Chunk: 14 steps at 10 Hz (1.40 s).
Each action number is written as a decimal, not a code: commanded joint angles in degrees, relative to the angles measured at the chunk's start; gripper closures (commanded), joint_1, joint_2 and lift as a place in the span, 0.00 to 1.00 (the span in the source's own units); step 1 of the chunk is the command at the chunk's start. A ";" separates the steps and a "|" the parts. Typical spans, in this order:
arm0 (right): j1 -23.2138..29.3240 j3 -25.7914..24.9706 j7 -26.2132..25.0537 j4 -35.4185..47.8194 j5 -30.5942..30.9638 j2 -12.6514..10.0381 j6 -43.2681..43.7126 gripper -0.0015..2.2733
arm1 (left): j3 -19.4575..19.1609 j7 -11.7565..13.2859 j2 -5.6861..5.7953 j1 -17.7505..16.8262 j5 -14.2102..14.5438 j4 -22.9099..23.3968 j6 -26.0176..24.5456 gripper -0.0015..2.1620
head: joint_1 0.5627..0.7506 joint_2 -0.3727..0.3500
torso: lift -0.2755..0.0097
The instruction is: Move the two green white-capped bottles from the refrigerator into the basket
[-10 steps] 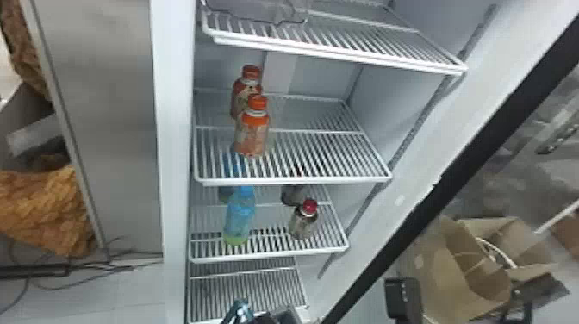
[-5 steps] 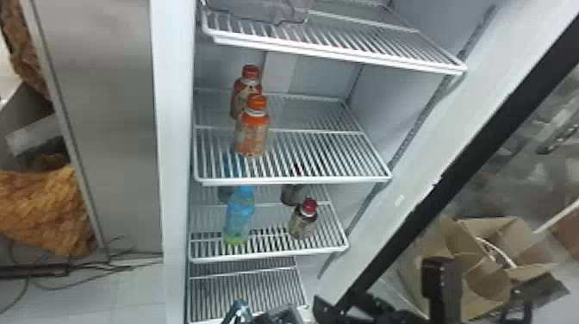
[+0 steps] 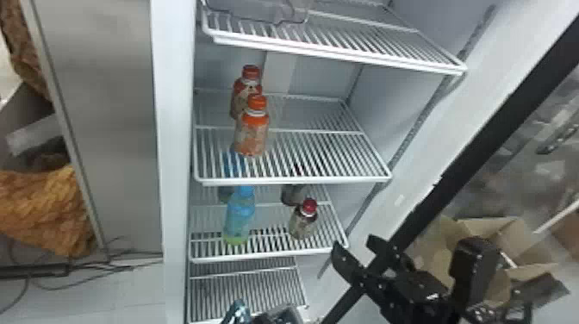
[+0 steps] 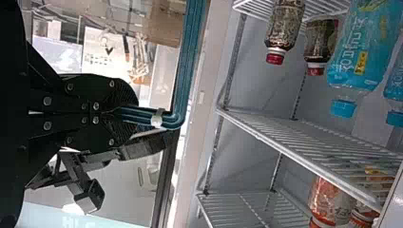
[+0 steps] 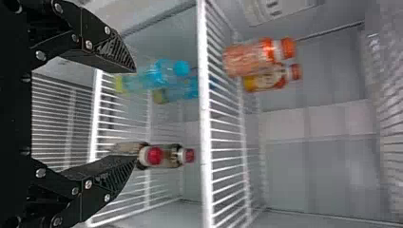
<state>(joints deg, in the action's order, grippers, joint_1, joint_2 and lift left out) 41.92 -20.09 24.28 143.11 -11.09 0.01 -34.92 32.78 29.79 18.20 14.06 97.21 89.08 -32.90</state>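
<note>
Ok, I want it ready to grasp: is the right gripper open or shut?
Open: the right gripper has its two fingers wide apart, with nothing held between them.

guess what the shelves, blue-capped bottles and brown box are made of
Shelves: probably white-coated metal wire, from thin parallel bars. Blue-capped bottles: glossy clear plastic, judging by see-through necks, possibly glass. Brown box: likely matte cardboard, given folded flaps.
</note>
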 commanded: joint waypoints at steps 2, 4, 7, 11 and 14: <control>-1.28 1.93 0.33 -7.34 -1.93 -0.06 18.05 0.19 | -0.11 0.00 -0.01 0.14 -0.09 0.00 0.14 0.56 | 0.70 0.03 | 0.95; -2.12 2.73 0.68 -11.28 -2.50 -0.06 26.35 0.19 | 0.01 0.00 -0.01 0.14 -0.20 0.00 0.14 0.56 | 0.70 0.03 | 0.95; -2.69 3.30 0.68 -14.37 -2.85 -0.06 32.40 0.20 | -0.11 0.00 -0.01 0.14 -0.32 0.00 0.00 0.56 | 0.70 0.03 | 0.95; -2.69 3.30 0.68 -14.23 -2.62 -0.06 32.54 0.20 | 0.01 0.00 -0.01 0.14 -0.32 0.00 0.00 0.56 | 0.70 0.03 | 0.95; -2.54 3.30 0.59 -14.09 -2.62 -0.06 32.54 0.20 | 0.01 0.00 -0.01 0.14 -0.20 0.00 0.00 0.56 | 0.70 0.03 | 0.95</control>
<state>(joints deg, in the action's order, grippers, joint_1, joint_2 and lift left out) 39.42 -16.80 24.88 129.01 -13.67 0.00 -2.39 32.79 29.79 18.19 14.20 97.00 89.08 -32.90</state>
